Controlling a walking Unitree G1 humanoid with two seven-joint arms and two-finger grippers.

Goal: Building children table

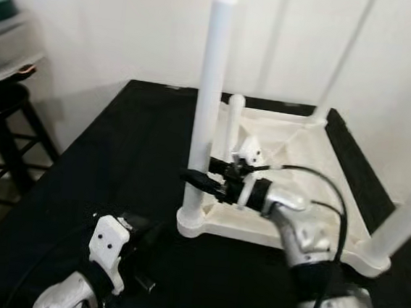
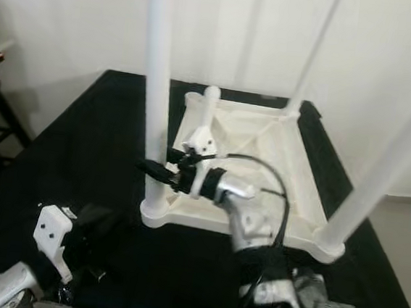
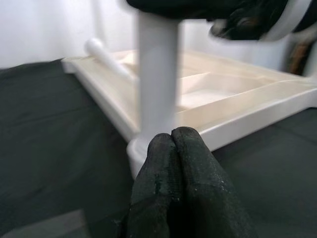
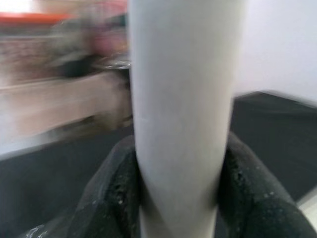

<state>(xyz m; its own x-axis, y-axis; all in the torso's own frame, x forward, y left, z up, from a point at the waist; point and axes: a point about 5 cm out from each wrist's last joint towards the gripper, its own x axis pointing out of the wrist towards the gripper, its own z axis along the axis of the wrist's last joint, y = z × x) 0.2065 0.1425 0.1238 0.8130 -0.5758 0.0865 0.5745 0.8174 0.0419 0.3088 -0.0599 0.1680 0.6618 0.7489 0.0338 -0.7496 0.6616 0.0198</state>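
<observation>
Table leg (image 1: pixel 211 111) stands upright in the upturned table's (image 1: pixel 310 200) 7 o'clock corner socket, right gripper (image 1: pixel 197 180) jaws pinching it low; left gripper (image 3: pixel 181 148), jaws pressed together, waits near that corner.

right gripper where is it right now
The right gripper is clamped on the upright white leg at the near-left corner of the upturned tabletop, just above its socket.
</observation>
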